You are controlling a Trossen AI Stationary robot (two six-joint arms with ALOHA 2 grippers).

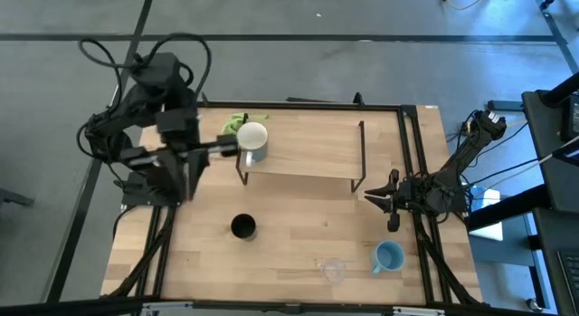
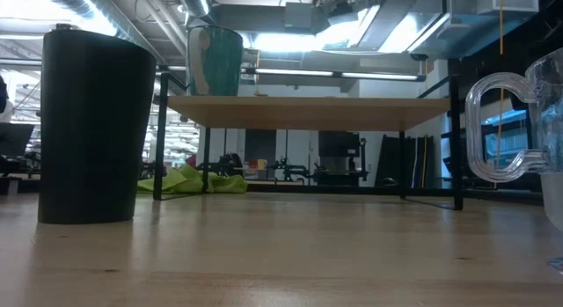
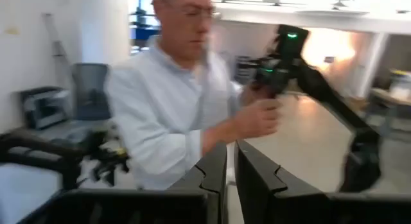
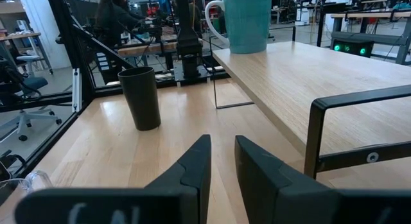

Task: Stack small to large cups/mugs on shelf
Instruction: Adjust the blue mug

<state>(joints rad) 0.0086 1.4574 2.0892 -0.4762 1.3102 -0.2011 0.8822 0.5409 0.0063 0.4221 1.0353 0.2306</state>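
A wooden table (image 1: 298,244) with a black frame fills the centre of the overhead frame. Across its upper middle stands the shelf (image 1: 308,153), a light-wood board on thin black legs.

The left arm sits at the left of the overhead frame. Its left gripper (image 1: 226,148) reaches to the shelf's left end, just beside a teal mug (image 1: 252,140) that stands on the shelf there. From above, contact between fingers and mug cannot be judged. In the left wrist view the fingers (image 3: 253,179) stand close together with only a thin gap and nothing between them, and the mug is out of sight. Beyond them is a person (image 3: 173,102) in a light shirt gripping a dark handle.

The right arm waits at the right edge of the table, its right gripper (image 1: 392,205) just off the shelf's right end. Its fingers (image 4: 257,172) are slightly apart and empty.

A black cup (image 1: 242,227) stands below the shelf, left of centre. A light blue mug (image 1: 388,257) stands at the lower right, below the right gripper. A clear cup (image 1: 334,270) sits just left of the blue mug. A green cloth (image 1: 237,122) lies at the upper left, on the table beyond the teal mug.
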